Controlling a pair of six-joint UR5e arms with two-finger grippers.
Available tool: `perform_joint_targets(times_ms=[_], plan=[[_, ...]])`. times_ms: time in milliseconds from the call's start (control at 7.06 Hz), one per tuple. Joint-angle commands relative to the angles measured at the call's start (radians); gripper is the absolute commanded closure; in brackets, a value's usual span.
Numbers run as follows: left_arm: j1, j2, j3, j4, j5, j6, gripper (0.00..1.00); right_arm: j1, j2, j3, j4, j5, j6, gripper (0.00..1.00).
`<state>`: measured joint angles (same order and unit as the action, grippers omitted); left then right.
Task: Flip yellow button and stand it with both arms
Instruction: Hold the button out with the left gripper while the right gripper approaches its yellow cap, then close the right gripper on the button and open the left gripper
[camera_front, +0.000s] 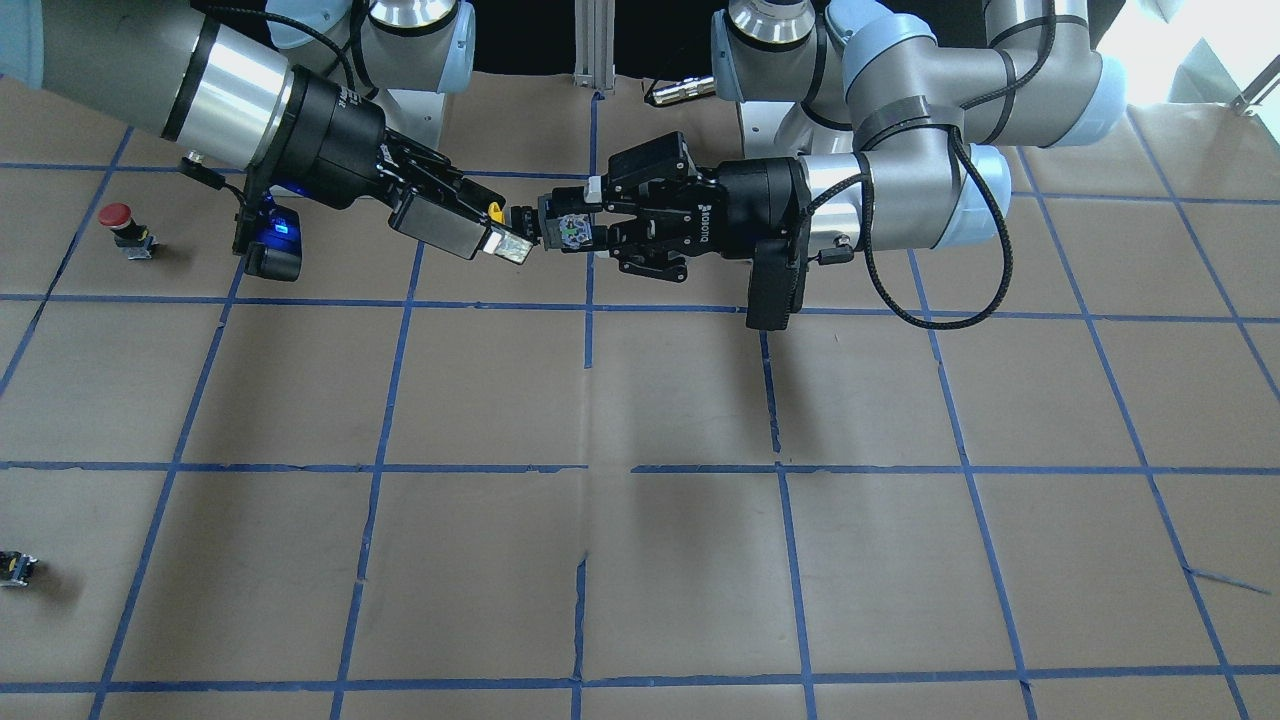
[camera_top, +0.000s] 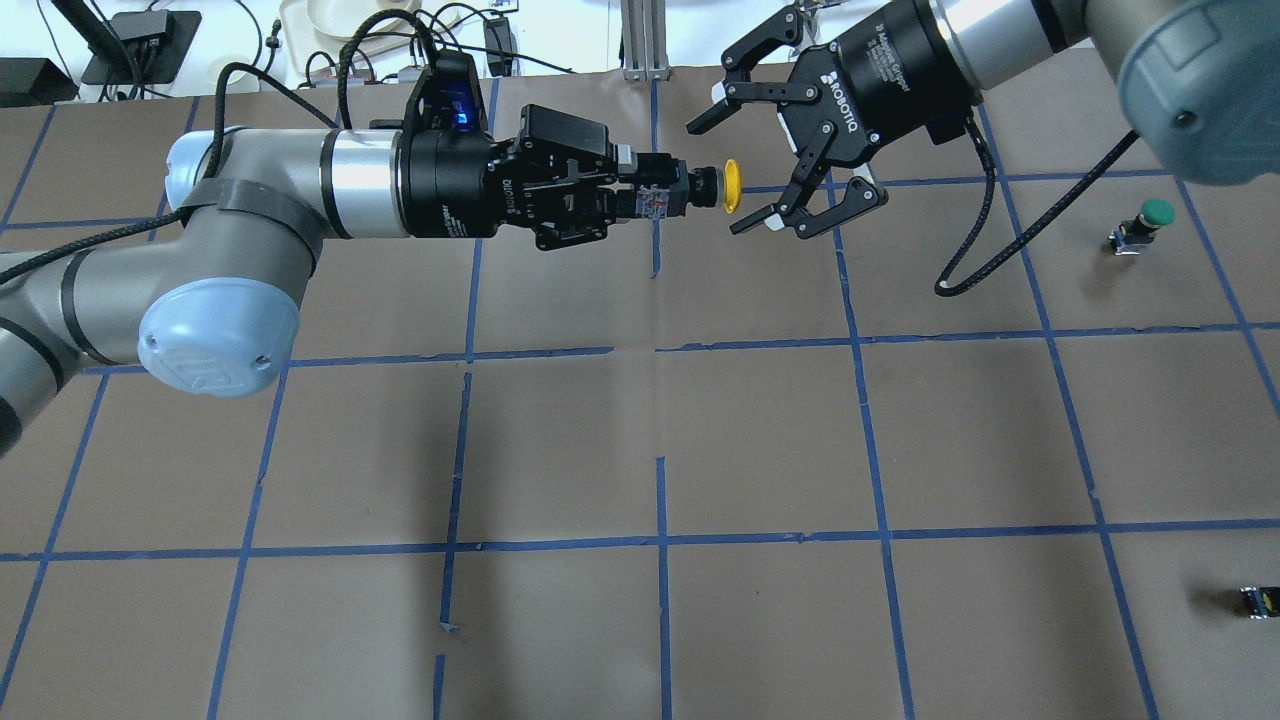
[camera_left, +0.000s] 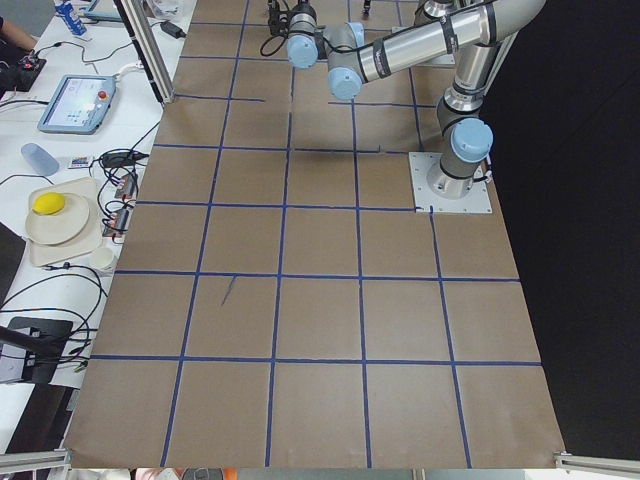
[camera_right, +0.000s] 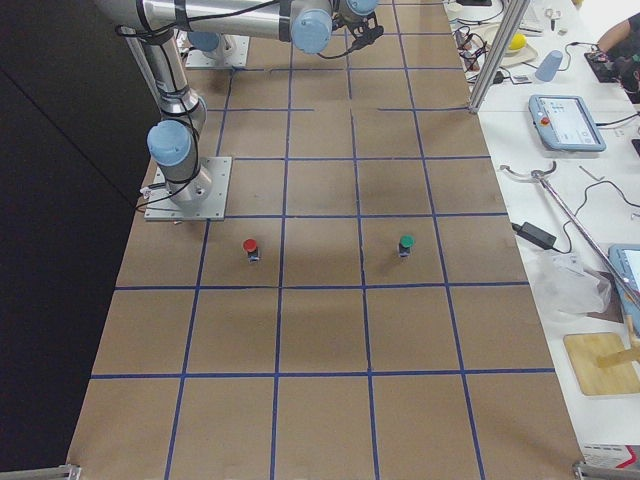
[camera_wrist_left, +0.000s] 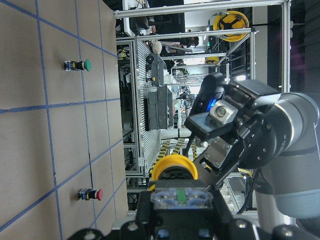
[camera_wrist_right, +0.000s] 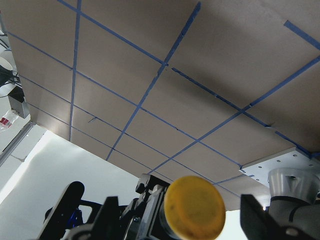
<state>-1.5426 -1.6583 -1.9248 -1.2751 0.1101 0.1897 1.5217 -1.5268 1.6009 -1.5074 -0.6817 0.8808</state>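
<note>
Above mid-length of the counter (camera_top: 760, 420), the left end effector (camera_top: 652, 200) pinched the yellow button (camera_top: 731, 187) by its body, axis level, cap facing the spread, adjacent right end effector (camera_top: 722, 175).

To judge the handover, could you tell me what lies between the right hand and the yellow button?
Nothing: the right wrist view shows the yellow button inside the open right hand, with bare gaps either side.

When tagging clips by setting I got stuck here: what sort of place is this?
Likely a robotics lab or test cell: a table papered brown and marked with a blue tape grid, the left arm bolted to it, and a teach pendant on the side bench.
</note>
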Motion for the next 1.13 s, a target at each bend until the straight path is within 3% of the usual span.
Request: perform_joint_targets(times_ms=[0,283,425,567,708,992], plan=[[-0.001,0.0,0.001,0.0,0.002,0.0,0.91,0.0,-0.003,0.02,0.0,0.001,-0.003,0.67],[-0.001,0.0,0.0,0.0,0.002,0.0,0.91,0.0,-0.004,0.019,-0.004,-0.001,0.001,0.81],[-0.001,0.003,0.0,0.0,0.002,-0.003,0.9,0.0,-0.003,0.019,-0.007,0.001,0.003,0.82],[0.001,0.003,0.0,-0.001,0.005,-0.01,0.2,0.0,-0.003,0.017,-0.008,0.001,0.003,0.81],[0.001,0.0,0.001,0.0,0.006,-0.024,0.1,0.0,-0.001,0.019,-0.013,0.002,0.001,0.81],[0.005,0.017,0.006,0.0,0.026,-0.023,0.1,-0.005,0.0,0.01,-0.019,0.001,-0.019,0.81]])
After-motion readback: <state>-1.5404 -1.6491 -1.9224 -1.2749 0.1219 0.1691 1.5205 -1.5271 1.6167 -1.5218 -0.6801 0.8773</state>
